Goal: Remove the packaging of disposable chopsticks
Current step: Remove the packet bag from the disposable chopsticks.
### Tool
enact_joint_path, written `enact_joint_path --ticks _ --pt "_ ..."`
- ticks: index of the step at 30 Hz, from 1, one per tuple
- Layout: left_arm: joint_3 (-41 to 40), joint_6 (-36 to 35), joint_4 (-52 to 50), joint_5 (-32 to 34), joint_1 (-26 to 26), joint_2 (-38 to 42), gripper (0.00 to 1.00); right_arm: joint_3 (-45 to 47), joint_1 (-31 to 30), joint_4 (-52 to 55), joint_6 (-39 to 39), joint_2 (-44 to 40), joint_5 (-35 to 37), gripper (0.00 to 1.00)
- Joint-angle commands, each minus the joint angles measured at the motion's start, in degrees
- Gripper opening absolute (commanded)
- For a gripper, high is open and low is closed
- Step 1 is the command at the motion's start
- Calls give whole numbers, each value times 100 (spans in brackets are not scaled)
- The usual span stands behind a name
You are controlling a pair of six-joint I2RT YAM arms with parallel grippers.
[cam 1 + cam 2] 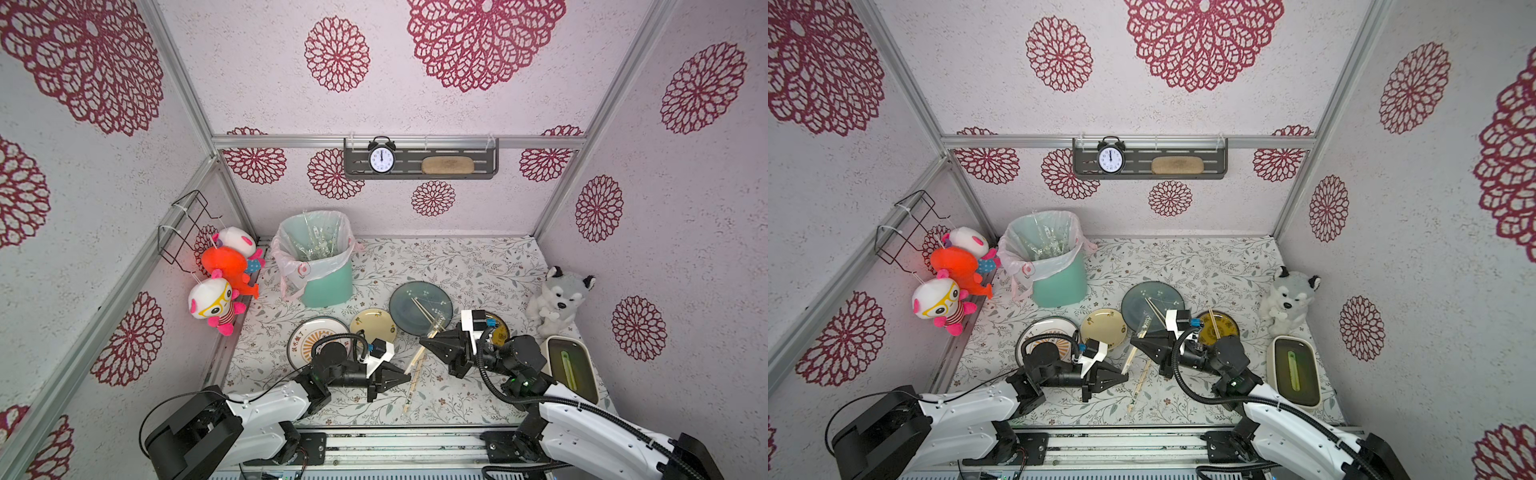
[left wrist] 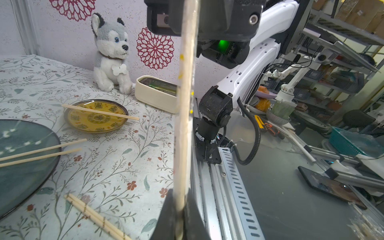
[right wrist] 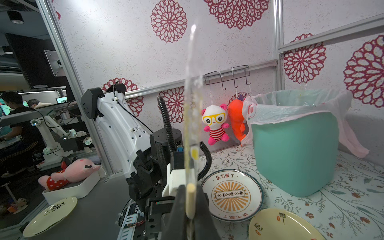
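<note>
Pinching one pair of disposable chopsticks (image 2: 185, 124) together, left hand (image 1: 409, 376), right hand (image 1: 422, 341), both clamped, packaging (image 3: 192, 83) apparently still on.

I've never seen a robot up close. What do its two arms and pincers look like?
The left arm and right arm have white shells, black joints and a ribbed black cable at the wrist. The left gripper and right gripper are black pointed wedges. A green light glows on the right arm.
</note>
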State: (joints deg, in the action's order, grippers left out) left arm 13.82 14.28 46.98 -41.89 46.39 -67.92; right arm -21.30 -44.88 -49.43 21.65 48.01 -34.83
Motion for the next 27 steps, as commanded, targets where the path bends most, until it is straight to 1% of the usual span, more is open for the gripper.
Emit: enact_joint_path --ticks 1,4,7,12,15,16,20,24,27 --pt "285 -32 58 -64 -43 -58 4 67 -11 -439 159 119 -267 0" --pt "411 -22 4 -124 -42 -23 4 119 -16 -559 224 233 -314 0" --pt "515 -78 -173 -132 -45 104 10 246 -11 -656 234 287 -264 0" --pt "503 -75 -172 -60 -42 159 13 380 -11 -609 184 158 -117 0" --pt "555 -44 -150 -72 -42 106 18 398 -16 -625 173 189 -126 0" --pt "575 -40 -137 -81 -43 82 18 399 -17 -650 189 224 -141 0" --pt "634 4 -141 -114 -42 59 11 448 -11 -766 239 278 -178 0" --pt "778 -5 -145 -100 -45 51 11 591 -16 -1009 270 280 -94 0" --pt "846 43 -67 -82 -51 25 12 577 -16 -999 269 283 -92 0"
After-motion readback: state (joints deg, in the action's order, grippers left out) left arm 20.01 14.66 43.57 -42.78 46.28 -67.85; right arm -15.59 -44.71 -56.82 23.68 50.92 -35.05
